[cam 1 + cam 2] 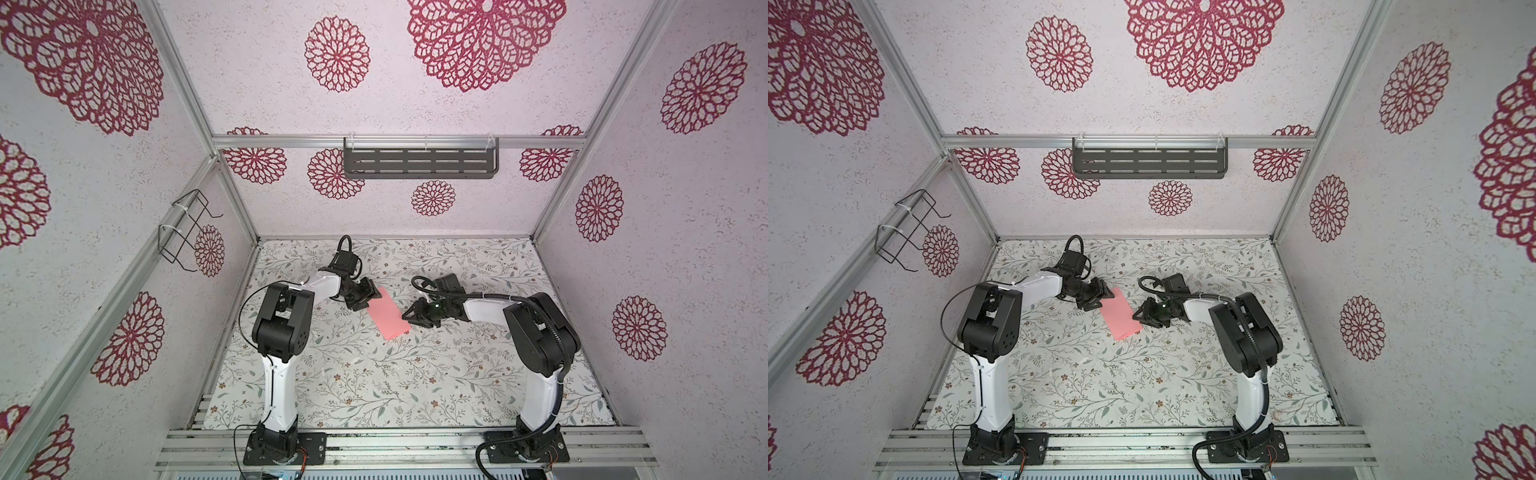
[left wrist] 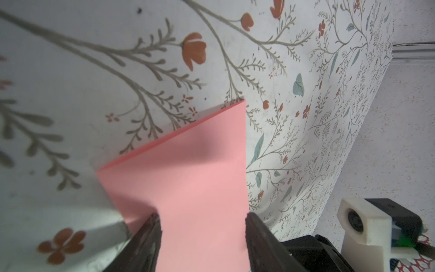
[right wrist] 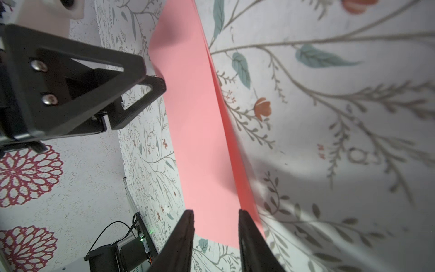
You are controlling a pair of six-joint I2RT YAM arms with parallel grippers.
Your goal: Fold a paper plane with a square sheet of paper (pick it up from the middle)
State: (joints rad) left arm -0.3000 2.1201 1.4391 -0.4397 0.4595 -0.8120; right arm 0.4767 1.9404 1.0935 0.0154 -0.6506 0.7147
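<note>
The square sheet of paper point(image 1: 388, 316) point(image 1: 1121, 318) is salmon pink and lies folded in half as a long rectangle on the floral table, mid-table. My left gripper point(image 1: 371, 302) point(image 1: 1102, 302) is at its far-left end. In the left wrist view its jaws point(image 2: 203, 215) stand apart, with the paper point(image 2: 188, 164) showing between them. My right gripper point(image 1: 405, 316) point(image 1: 1136, 316) is at the paper's right edge. In the right wrist view its jaws point(image 3: 215, 212) stand open over the near end of the paper point(image 3: 195, 117), whose two layers gape slightly. The left gripper point(image 3: 153, 77) also shows there.
A floral cloth point(image 1: 374, 386) covers the table. On the back wall hangs a dark slotted shelf point(image 1: 419, 163), and a wire basket point(image 1: 187, 230) is fixed to the left wall. Aluminium rails point(image 1: 395, 446) run along the front between the arm bases.
</note>
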